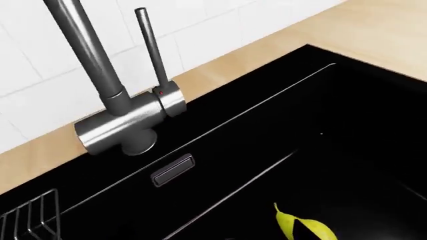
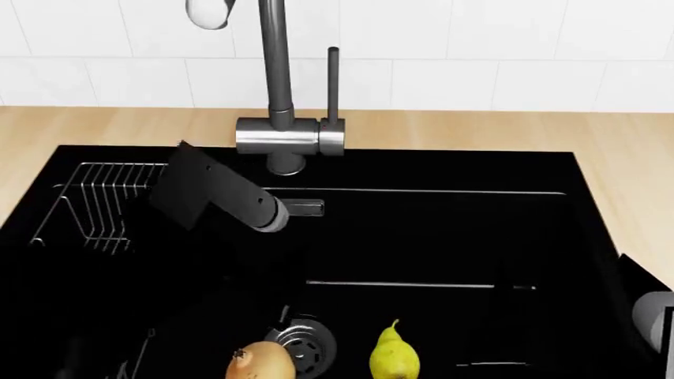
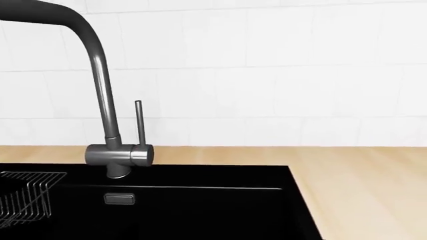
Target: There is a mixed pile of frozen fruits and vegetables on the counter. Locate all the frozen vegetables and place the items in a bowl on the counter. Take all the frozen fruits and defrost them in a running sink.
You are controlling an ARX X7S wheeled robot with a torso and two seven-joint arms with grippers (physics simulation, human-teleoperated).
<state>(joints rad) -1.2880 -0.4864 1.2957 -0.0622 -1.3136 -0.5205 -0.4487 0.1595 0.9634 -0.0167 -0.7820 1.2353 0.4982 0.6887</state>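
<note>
Head view: black sink (image 2: 443,229) set in the beige counter (image 2: 106,126), tap (image 2: 282,118) standing at its back edge, thin lever upright beside the spout. Pear (image 2: 394,353) stands on the basin floor just beside the steel drain (image 2: 305,343); tan round fruit (image 2: 260,362) lies at the drain's other side, touching or nearly so. Wire rack (image 2: 100,201) sits in the basin's left part. A dark arm link (image 2: 216,193) reaches over the sink near the rack; its fingers are lost against the black basin, so I cannot tell the left gripper's opening or contact. Right gripper not seen in any view. Left wrist view: pear (image 1: 303,227) below, tap (image 1: 127,125) close.
</note>
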